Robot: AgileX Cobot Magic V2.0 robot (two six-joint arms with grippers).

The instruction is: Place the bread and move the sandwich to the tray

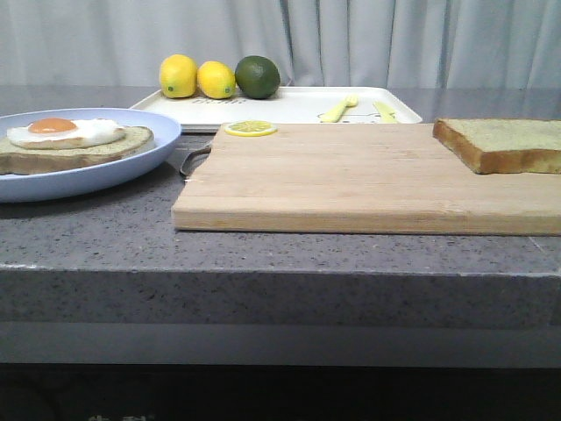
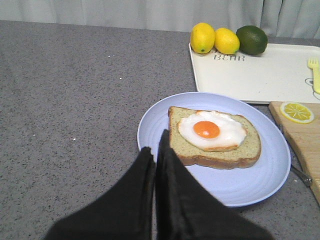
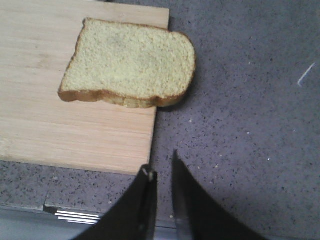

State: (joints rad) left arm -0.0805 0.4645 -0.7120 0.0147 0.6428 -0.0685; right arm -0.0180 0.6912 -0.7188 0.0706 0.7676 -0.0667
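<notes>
both black claws hover pinched together, gripping nothing.

beyond the right claw (image 3: 161, 172) lies the pale wooden cutting board (image 1: 368, 175), the thick brown-crusted bread slice (image 3: 130, 65) overhanging its edge. past the left claw (image 2: 156, 150), the white rectangular tray (image 2: 260, 72) sits behind the round pale-blue plate (image 2: 250, 185), whose fried-egg sandwich (image 2: 215, 136) lies just ahead of the fingertips (image 2: 165, 136). two yellow lemons (image 2: 215, 39) and a green lime (image 2: 251, 40) rest on the tray's far rim.

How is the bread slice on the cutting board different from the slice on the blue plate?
The bread is bare; the sandwich slice carries a fried egg. The bread lies on the wooden cutting board, one edge overhanging it, while the sandwich sits fully inside the blue plate. Both have brown crust and pale greenish crumb.
</notes>
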